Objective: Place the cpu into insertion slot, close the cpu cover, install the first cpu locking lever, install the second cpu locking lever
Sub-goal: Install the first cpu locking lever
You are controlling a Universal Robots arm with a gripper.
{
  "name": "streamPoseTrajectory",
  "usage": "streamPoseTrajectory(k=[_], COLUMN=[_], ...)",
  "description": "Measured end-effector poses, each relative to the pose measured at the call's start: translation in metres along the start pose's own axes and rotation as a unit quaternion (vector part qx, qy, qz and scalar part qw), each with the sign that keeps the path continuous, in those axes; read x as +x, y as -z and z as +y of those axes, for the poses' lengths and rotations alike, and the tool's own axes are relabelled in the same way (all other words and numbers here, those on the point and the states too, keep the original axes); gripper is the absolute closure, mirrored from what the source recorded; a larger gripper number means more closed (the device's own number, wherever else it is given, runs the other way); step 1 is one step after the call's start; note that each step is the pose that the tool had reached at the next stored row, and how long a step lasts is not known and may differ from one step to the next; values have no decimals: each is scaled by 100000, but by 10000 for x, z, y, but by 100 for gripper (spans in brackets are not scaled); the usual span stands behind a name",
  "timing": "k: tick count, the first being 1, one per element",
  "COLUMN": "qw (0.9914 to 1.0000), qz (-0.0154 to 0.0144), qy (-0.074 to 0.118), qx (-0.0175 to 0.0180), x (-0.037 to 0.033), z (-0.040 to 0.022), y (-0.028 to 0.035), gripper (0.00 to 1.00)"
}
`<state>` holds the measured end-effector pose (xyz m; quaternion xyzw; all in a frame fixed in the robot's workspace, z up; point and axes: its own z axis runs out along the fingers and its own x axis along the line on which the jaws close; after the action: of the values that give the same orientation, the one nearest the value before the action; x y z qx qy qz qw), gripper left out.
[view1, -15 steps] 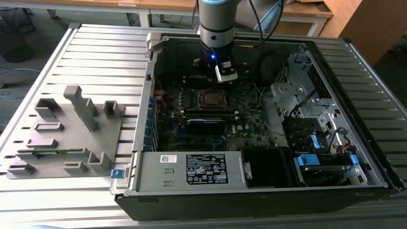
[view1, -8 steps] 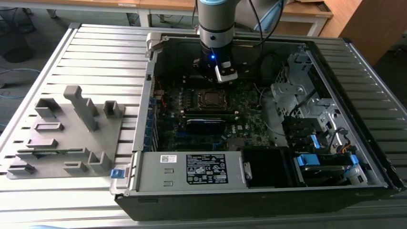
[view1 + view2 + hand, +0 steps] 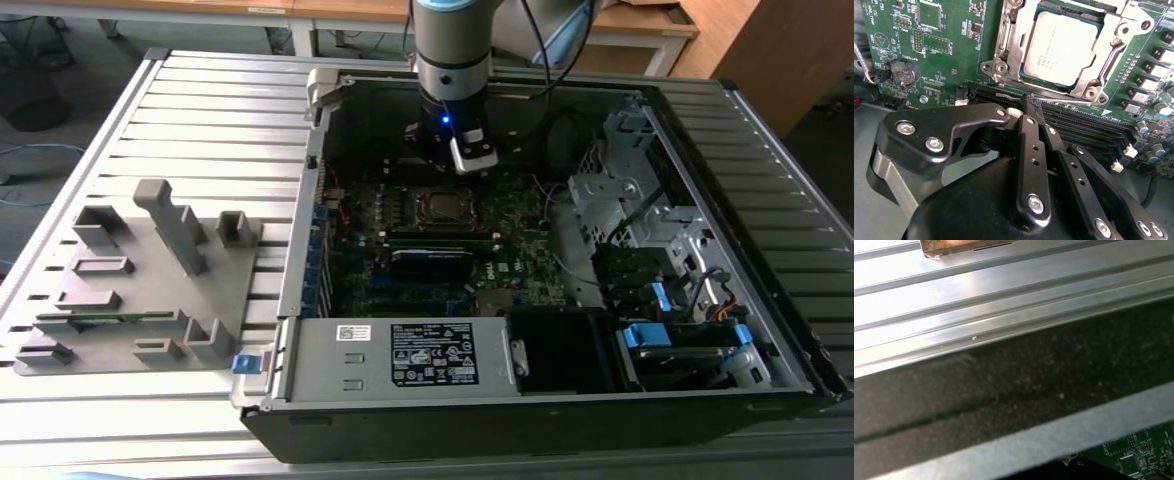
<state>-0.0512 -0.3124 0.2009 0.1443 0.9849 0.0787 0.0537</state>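
Looking at the exterior view, you have the arm standing over the open computer case (image 3: 534,435), which lies on the slatted metal table (image 3: 200,110). The gripper (image 3: 470,155) hangs inside the case above the motherboard (image 3: 521,240), just beside the insertion slot (image 3: 445,206). A grey parts fixture (image 3: 134,280) sits on the table toward the exterior view's left, well apart from the slot.

In the second wrist view, your gripper's two black fingers (image 3: 1031,145) run together to a point, tips pressed closed with nothing between them. The tips sit over the long black memory slots (image 3: 1089,130), near the socket; you cannot tell whether they touch the board. The cpu (image 3: 1061,47) lies flat in the slot, and the cpu cover (image 3: 1015,47) is down over it, its silver frame around the chip's edges and the chip's top showing through the window. A thin lever rod (image 3: 1114,56) lies along one side of the frame; you cannot tell whether it is latched. A coin battery (image 3: 904,72) sits on the green board, well apart from the socket.

In the first wrist view, you see the table's slats, the dark case wall and a corner of the green board.
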Motion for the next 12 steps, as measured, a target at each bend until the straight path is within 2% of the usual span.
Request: streamPoseTrajectory(k=[12], qw=[100000], qz=[-48], qy=[1], qx=[-29], x=[5], z=[2], y=[-13], gripper=[90])
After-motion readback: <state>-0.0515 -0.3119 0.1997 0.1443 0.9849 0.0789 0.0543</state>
